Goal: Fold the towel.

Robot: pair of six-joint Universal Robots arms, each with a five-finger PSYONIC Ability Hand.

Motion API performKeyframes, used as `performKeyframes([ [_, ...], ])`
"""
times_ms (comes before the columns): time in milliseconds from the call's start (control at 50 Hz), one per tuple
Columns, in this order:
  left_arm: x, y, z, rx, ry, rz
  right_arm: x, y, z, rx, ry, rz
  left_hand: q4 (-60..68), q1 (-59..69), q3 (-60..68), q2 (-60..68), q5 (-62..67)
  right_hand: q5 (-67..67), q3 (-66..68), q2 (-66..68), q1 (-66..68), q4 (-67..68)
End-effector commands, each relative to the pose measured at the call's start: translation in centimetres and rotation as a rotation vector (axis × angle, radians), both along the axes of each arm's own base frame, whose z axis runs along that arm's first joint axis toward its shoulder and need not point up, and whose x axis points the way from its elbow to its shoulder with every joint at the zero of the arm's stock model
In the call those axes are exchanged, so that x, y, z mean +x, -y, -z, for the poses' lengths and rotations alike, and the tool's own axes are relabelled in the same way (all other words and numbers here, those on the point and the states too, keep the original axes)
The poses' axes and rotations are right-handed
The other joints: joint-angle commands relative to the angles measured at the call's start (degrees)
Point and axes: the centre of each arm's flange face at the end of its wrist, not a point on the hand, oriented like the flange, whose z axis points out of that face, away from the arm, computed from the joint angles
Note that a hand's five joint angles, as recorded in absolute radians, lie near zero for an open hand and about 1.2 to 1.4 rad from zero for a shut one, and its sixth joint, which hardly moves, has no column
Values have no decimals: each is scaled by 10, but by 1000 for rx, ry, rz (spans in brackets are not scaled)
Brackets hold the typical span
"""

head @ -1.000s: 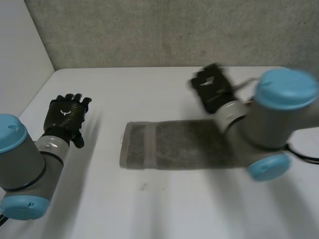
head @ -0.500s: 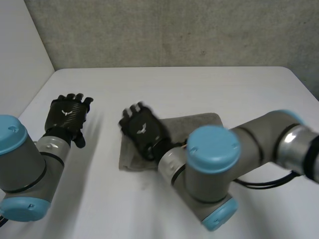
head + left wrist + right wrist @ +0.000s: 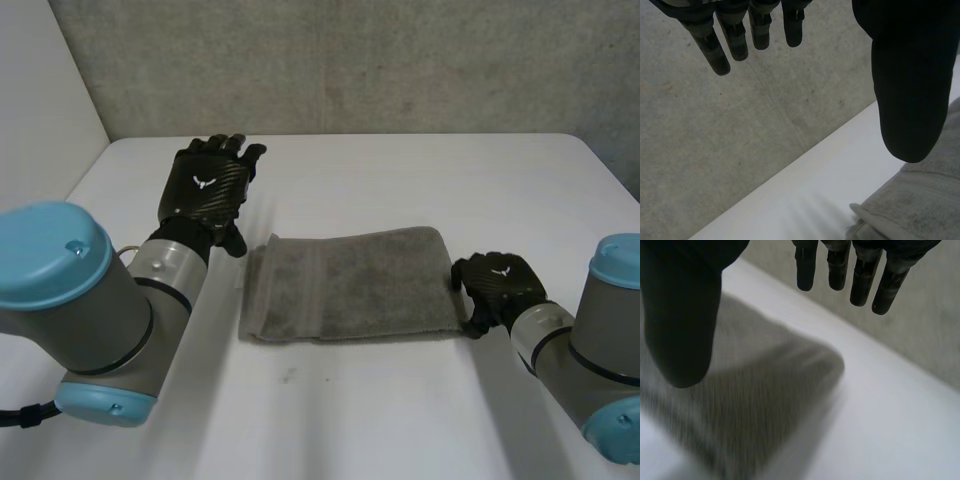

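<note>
On table [image 3: 400, 180]: towel [image 3: 345, 283] | left hand [image 3: 207, 190] uncurled, empty | right hand [image 3: 497, 285] uncurled, overlapping towel's end

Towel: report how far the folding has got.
Done: the towel lies flat on the table as a layered rectangle. In hand: nothing; the left hand hovers open near one corner, the right hand open beside the other end. Left: perhaps one more fold.

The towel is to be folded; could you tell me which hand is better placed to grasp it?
Probably the right: the right hand sits open beside the towel at its short edge, while the left hand, also open, is off past a corner.
</note>
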Motion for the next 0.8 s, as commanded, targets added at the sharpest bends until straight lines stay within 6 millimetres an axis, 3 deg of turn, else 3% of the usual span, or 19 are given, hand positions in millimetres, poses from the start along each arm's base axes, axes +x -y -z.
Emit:
performKeyframes([
  [20, -1, -6, -15, 124, -28, -39, -1, 8, 12, 13, 37, -50, 4, -2, 4, 5, -19, 386, 376, 375, 422, 377],
  [40, -1, -6, -15, 124, -28, -39, 1, 10, 12, 8, 48, -61, 4, -2, 4, 5, -19, 434, 424, 422, 469, 424],
  [200, 10, -9, -31, 298, -115, -76, 10, 26, -10, -65, 130, -53, 4, -2, 4, 5, -19, 434, 425, 423, 470, 425],
  [300, 21, -10, -43, 307, -137, -101, 20, 23, -21, -65, 191, -64, 4, -2, 4, 5, -19, 434, 425, 423, 470, 425],
  [320, 24, -9, -45, 302, -143, -109, 22, 20, -23, -54, 211, -64, 4, -2, 4, 5, -19, 308, 299, 297, 344, 299],
  [340, 27, -9, -44, 307, -145, -114, 22, 20, -23, -54, 211, -64, 4, -2, 4, 5, -19, 307, 297, 296, 343, 298],
  [360, 27, -9, -44, 307, -145, -114, 22, 16, -20, -35, 211, -64, 4, -2, 4, 5, -19, 100, 91, 89, 136, 91],
  [420, 30, -8, -40, 317, -140, -125, 17, 11, -14, 10, 192, -37, 4, -2, 4, 5, -19, 61, 52, 50, 97, 52],
  [580, 30, -6, -35, 318, -139, -127, 9, -9, 1, 83, 162, -22, 4, -2, 4, 5, -19, 48, 38, 36, 84, 39],
  [800, 28, -5, -32, 304, -141, -123, 10, -7, 14, 65, 125, -29, 4, -2, 4, 5, -19, 97, 87, 85, 132, 87],
])
